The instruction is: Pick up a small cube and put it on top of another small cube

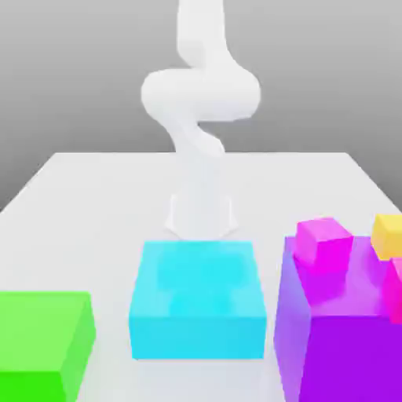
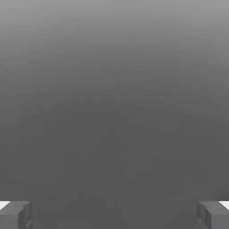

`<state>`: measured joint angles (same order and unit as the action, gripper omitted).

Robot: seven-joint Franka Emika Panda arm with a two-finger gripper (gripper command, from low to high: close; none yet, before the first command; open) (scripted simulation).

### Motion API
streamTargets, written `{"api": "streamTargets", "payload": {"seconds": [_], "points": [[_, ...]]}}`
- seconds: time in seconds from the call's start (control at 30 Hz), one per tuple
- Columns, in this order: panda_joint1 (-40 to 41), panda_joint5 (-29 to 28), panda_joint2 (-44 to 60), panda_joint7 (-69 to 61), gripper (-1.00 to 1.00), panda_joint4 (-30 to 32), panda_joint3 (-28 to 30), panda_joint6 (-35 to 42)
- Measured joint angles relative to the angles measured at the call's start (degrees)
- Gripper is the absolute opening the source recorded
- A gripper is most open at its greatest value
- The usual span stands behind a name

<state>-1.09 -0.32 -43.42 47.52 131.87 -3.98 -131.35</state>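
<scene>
While the arm (image 1: 200, 102) stands upright at the far side of the worktop (image 1: 94, 204), nothing of the task appears done.

Item: fingers (image 2: 114, 214). Spread wide apart, nothing between them; one grey fingertip (image 2: 15, 214) sits at each side of the hand view, facing plain grey background.

Item: pink small cube (image 1: 323, 242). Rests on the top face of the purple block (image 1: 330, 338), at the exterior view's right, near the block's rear corner. Untouched.

Item: yellow small cube (image 1: 388, 234). Also on the purple block, further toward the exterior view's right, partly cut off by the edge. Apart from the pink one.

Item: a second pink piece (image 1: 394, 286), at the same edge, mostly cut off; what it is cannot be told.

Item: cyan block (image 1: 198, 302), centre, in front of the arm's base. Bare top.

Item: green block (image 1: 43, 338), exterior view's left. Bare top.

Status, as judged: no cube lifted, none stacked. Remaining: reach toward the purple block, grasp one small cube, carry it, set it squarely on another.
</scene>
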Motion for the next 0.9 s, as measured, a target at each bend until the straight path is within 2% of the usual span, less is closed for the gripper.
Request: {"api": "streamTargets", "payload": {"seconds": [0.3,0.57,0.67,0.83,0.9], "points": [[-0.9,-5.7,17.4,15.7,0.00,4.3,-20.7,-4.8],[-4.4,-14.1,34.3,32.4,0.00,8.3,-36.8,-9.4],[-4.0,-16.6,40.9,38.8,0.00,11.1,-38.2,-13.4],[-0.9,-15.8,50.7,48.0,0.00,18.7,-34.5,-25.1],[-1.7,-17.2,53.4,50.9,0.00,19.6,-32.8,-27.7]]}}
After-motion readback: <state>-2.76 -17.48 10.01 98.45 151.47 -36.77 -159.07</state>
